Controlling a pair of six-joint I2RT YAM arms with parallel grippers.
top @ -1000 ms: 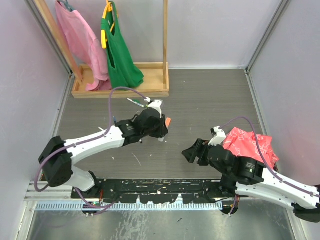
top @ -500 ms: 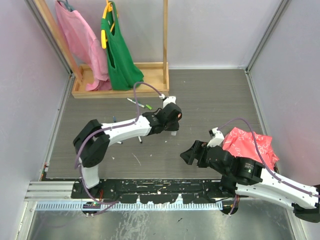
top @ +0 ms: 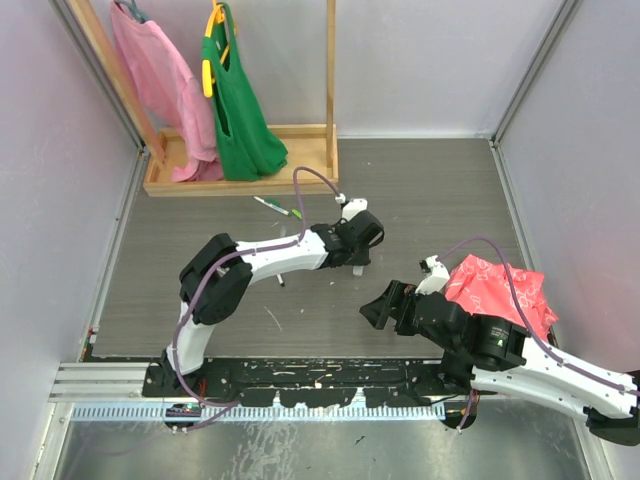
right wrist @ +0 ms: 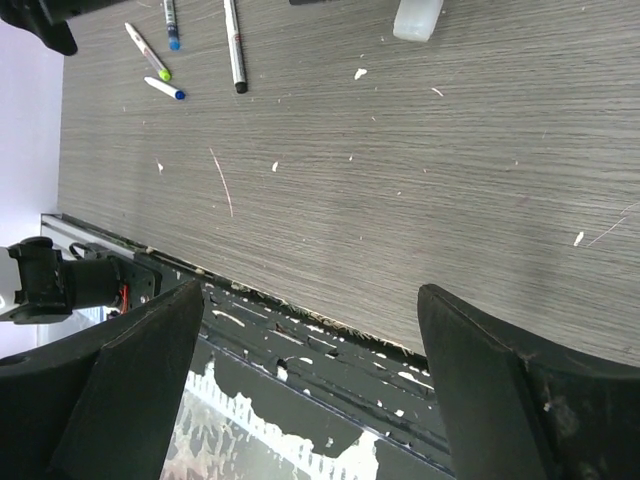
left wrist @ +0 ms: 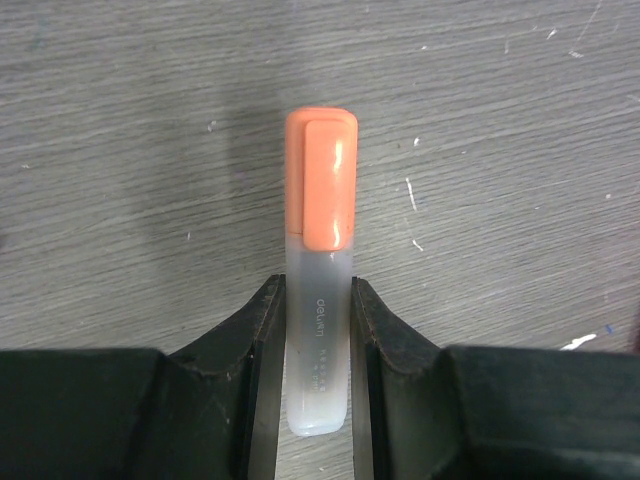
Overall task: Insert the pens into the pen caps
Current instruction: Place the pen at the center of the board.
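Note:
My left gripper [top: 360,256] is shut on an orange pen [left wrist: 320,330] with a translucent white barrel. An orange cap [left wrist: 321,178] sits on the pen's far end, just above the grey table. The barrel's end also shows in the right wrist view [right wrist: 418,20]. Other pens lie loose on the table: one with green ends [top: 272,206] at the back, and in the right wrist view a black one [right wrist: 233,45], a light green-tipped one [right wrist: 148,52] and a blue-tipped one [right wrist: 165,88]. My right gripper [top: 380,308] is open and empty, well in front of them; in its own view [right wrist: 310,340] the jaws stand wide apart.
A red crumpled bag [top: 500,288] lies by the right arm. A wooden rack [top: 245,180] with pink and green clothes stands at the back left. The black mounting rail [right wrist: 300,345] runs along the table's near edge. Small white scraps dot the table.
My left arm has swung to the right, carrying the orange pen from the table's middle toward the right arm. The right arm has barely moved.

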